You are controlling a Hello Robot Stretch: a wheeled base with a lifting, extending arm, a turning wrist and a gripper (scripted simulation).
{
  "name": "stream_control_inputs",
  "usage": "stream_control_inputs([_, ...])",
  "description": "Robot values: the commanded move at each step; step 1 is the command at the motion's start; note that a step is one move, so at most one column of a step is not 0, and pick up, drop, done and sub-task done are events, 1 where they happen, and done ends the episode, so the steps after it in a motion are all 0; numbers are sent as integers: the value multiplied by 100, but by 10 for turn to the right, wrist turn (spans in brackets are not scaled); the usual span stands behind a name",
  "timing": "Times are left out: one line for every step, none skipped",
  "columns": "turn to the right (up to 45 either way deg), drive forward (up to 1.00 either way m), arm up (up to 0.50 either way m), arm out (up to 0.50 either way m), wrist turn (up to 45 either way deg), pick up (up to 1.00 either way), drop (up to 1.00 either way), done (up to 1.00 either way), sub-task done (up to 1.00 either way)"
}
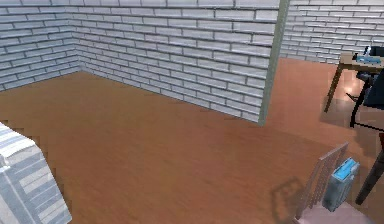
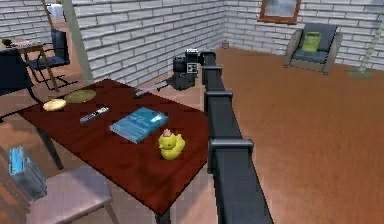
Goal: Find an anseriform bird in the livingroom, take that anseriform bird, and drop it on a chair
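Nearest, tucked at the counter's [image 2: 100, 140] near corner, a wooden chair [image 2: 70, 198] with a pale blue boxy thing [image 2: 24, 172] at its seat. Probably a fair drop spot, being so close to the counter.

Next, on the counter's near end by its right-hand edge, a yellow rubber duck [image 2: 171, 146], upright and resting on the top, not lifted. Evidently the task's bird, and easy to reach from that edge. Just past it, toward the counter's middle, a blue book [image 2: 138, 124] lying flat. Farther along, a slim dark-and-white thing [image 2: 95, 115], then a round dish [image 2: 80, 96] and a pale yellowish plate [image 2: 54, 104] toward the far left end, laid out as if for ordinary table use.

Along the counter's right edge in the arm side view, the arm [image 2: 232, 160], extended long and level to about the counter's far corner. At its end, the gripper [image 2: 184, 70], low by that far corner and well past the duck. No telling how the gripper is set, nor whether anything is in it, with counter edge and floor crowding behind. By this judgement, too far out for the duck; a shorter reach called for.

Well beyond the counter, by the brick wall [image 2: 150, 35], a dark armchair [image 2: 325, 55] with a green cushion [image 2: 312, 42]: another possible drop place.
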Motion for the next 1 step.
stream_control_inputs([0,0,0,0,60,0,0,0,0])
